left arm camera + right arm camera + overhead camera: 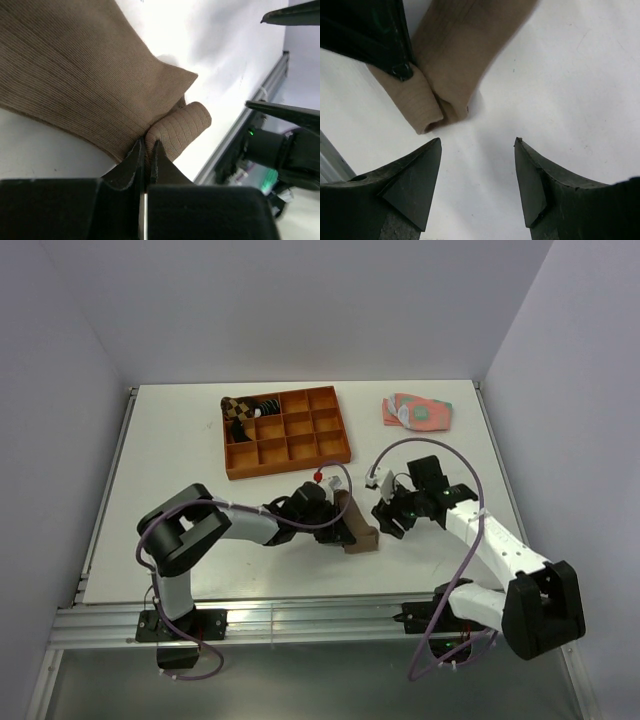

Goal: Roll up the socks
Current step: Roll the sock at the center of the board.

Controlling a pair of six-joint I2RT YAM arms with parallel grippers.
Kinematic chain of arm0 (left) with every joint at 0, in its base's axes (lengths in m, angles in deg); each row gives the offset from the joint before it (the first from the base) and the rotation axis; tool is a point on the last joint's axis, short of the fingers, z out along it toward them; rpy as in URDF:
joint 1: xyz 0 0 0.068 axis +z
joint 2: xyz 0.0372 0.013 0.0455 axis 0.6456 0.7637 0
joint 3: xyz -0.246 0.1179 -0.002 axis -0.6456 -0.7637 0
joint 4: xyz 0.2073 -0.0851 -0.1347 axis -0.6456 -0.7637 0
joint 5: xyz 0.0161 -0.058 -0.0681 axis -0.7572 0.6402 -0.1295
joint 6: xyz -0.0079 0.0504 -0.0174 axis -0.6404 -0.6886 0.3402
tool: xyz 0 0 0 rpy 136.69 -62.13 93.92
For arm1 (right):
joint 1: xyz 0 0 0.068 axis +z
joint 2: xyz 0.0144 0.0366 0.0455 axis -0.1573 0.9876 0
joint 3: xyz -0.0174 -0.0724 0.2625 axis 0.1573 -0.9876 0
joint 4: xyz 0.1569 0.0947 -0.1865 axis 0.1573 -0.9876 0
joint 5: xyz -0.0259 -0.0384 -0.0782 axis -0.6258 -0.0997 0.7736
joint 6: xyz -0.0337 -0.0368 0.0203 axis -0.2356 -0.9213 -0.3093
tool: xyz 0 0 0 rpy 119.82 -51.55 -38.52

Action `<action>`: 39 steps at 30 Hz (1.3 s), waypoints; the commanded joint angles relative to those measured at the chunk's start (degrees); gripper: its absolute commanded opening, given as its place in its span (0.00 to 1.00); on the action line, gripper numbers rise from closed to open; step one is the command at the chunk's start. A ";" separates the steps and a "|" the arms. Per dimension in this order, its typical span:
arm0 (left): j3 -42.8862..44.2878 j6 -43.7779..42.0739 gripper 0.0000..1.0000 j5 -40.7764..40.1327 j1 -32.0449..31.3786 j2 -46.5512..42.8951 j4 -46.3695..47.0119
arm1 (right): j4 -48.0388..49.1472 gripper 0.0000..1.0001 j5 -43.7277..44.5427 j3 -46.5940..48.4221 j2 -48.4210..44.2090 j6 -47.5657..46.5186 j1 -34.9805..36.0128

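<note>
The tan-brown sock point(360, 528) lies partly rolled on the table in front of the tray, its rolled end point(182, 125) pointing toward the right arm. My left gripper point(343, 528) is shut on a fold of this sock point(75, 75), the jaws point(147, 145) pinching the fabric beside the roll. My right gripper point(386, 517) stands open just right of the sock, touching nothing. In the right wrist view the gripper point(477, 142) has bare table between its fingers, and the sock's roll point(425, 107) lies just beyond the tips. A black striped sock point(264, 406) sits in the tray's back-left compartments.
An orange compartment tray point(300, 452) stands behind the grippers, with a brown checkered rolled sock point(236, 408) in its back-left corner. Flat pink-and-green socks point(418, 412) lie at the back right. A metal rail point(300, 620) runs along the table's near edge.
</note>
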 commanded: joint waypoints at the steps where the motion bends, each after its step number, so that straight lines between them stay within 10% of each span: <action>1: -0.92 1.24 0.00 8.24 1.67 3.07 -6.80 | 2.64 0.67 1.48 -3.21 -4.02 -3.81 2.57; 10: -1.19 3.88 0.00 18.17 4.58 7.11 -6.09 | 6.25 0.68 3.70 -10.08 -13.96 -6.71 16.90; 29: 0.92 5.11 0.00 22.22 5.99 10.81 -5.12 | 10.73 0.62 7.82 -13.16 -4.92 -8.38 28.33; 39: 0.66 3.97 0.11 22.49 6.25 8.36 -4.86 | 14.77 0.27 9.93 -12.98 0.00 -6.54 28.86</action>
